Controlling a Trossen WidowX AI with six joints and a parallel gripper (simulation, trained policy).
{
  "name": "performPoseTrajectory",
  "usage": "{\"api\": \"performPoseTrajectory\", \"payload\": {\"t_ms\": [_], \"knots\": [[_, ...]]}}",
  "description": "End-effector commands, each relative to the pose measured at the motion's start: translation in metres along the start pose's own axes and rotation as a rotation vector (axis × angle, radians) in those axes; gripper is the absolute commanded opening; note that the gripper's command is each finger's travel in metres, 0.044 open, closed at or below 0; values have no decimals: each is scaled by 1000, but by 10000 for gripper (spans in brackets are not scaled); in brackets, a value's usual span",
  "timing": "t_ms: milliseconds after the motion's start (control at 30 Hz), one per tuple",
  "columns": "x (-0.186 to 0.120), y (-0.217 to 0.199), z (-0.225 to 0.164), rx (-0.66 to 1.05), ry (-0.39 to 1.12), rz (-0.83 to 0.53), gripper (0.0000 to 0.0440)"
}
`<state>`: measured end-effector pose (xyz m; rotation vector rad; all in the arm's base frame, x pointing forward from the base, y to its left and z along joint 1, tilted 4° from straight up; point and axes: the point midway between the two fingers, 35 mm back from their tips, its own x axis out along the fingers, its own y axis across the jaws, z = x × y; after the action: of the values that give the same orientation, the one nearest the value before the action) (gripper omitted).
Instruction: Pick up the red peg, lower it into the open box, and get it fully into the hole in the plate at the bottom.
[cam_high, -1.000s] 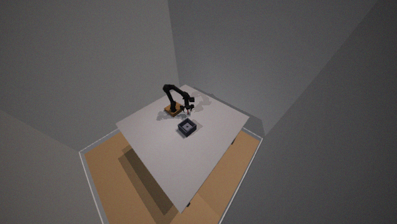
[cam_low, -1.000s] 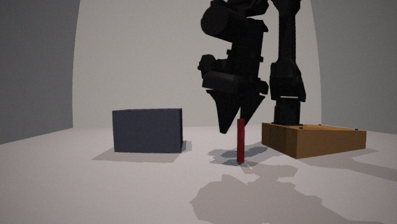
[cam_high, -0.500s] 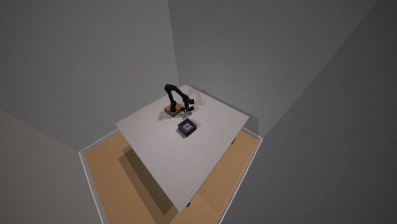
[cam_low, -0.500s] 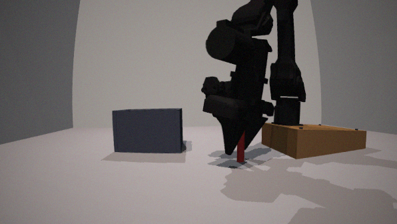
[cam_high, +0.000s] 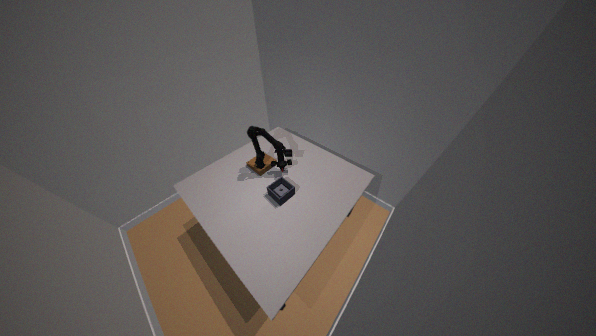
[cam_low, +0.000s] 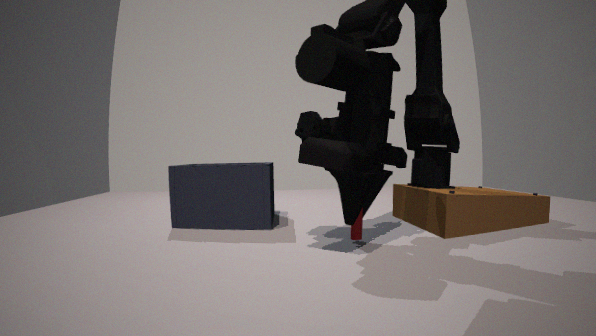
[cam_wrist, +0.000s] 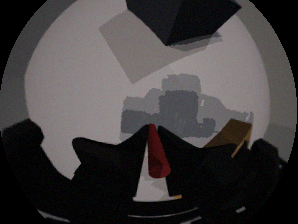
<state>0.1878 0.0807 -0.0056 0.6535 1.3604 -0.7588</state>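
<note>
The red peg (cam_high: 282, 170) (cam_low: 356, 231) (cam_wrist: 159, 162) is gripped near-upright by the narrowed pincer (cam_high: 282, 166) (cam_low: 354, 220) (cam_wrist: 152, 128), its long axis roughly in line with the fingers. The open box (cam_high: 288, 197) (cam_low: 220, 196) (cam_wrist: 185, 20) is set apart, to the peg's left in the exterior view, so a lift and sideways carry would be needed. The peg's upper part is hidden there; contact with the tabletop (cam_high: 250, 225) (cam_low: 150, 290) (cam_wrist: 60, 90) cannot be told

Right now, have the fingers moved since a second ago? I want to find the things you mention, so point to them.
Yes, the fingers (cam_high: 282, 165) (cam_low: 352, 200) dropped from the box's (cam_high: 281, 199) (cam_low: 220, 195) (cam_wrist: 185, 20) mid-height to near its bottom, exterior view.
</note>
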Motion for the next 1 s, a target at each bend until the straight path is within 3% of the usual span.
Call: {"api": "performPoseTrajectory", "payload": {"t_ms": [0, 700, 967], "knots": [[-14, 6, 12, -25, -48, 27, 0], [-89, 16, 80, -124, -240, 46, 0], [-99, 11, 113, -97, -265, 30, 0]]}}
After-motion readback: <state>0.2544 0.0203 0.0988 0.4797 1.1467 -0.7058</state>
